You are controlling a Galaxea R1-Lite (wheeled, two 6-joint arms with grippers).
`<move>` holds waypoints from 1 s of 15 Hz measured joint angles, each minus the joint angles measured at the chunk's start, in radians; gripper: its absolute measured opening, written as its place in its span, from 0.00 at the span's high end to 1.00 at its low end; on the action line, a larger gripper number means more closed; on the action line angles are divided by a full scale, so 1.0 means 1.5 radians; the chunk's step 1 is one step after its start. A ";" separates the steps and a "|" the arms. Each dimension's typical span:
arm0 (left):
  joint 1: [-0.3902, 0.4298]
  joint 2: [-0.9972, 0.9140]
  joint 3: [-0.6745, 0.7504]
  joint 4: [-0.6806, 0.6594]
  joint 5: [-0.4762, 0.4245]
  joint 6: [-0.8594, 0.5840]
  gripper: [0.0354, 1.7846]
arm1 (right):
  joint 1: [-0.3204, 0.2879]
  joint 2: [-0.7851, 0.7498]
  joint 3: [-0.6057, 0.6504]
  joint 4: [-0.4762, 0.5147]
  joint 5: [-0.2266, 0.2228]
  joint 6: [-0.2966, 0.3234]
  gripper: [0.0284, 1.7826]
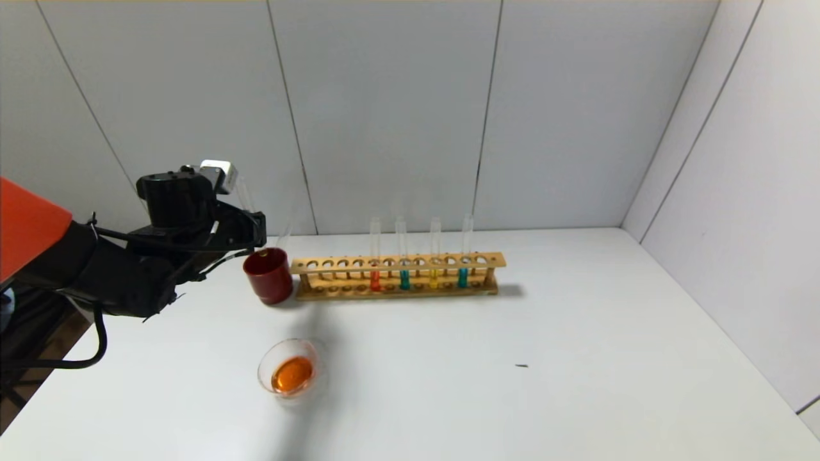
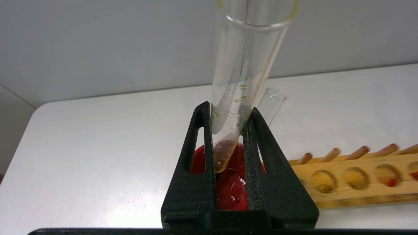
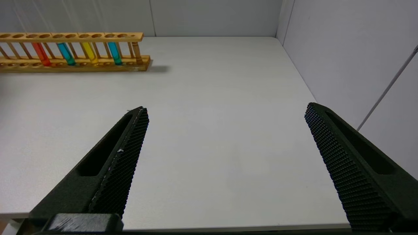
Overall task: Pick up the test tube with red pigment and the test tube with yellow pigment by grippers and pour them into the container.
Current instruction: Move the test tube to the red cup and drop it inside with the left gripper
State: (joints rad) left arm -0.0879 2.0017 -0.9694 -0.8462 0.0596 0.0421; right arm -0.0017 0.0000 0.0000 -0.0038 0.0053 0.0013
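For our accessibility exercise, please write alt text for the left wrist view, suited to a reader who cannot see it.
The left gripper holds a nearly empty test tube between closed jaws, directly above a dark red cup on a white table. A second empty tube leans in the cup, and a wooden rack stands beside it.

You have a white tabletop (image 1: pixel 576 358) with matte surface, running back to the grey wall panels. Directly on it, toward the far edge, sits a long wooden rack (image 1: pixel 397 276) lying parallel to the back wall. A dark red cup (image 1: pixel 268 275) stands on the tabletop just beside the rack's left end, close enough that you cannot tell whether they touch. Nearer you, well apart from both, rests the container (image 1: pixel 291 370), holding a pool of orange liquid. A tiny dark speck (image 1: pixel 522 365), possibly debris, lies to the right.
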 joint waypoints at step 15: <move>0.007 0.079 -0.006 -0.030 -0.003 -0.004 0.85 | 0.000 0.000 0.000 0.000 0.000 0.000 0.02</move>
State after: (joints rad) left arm -0.0768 2.1206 -0.9779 -0.8919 0.0553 0.0360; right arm -0.0017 0.0000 0.0000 -0.0043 0.0057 0.0017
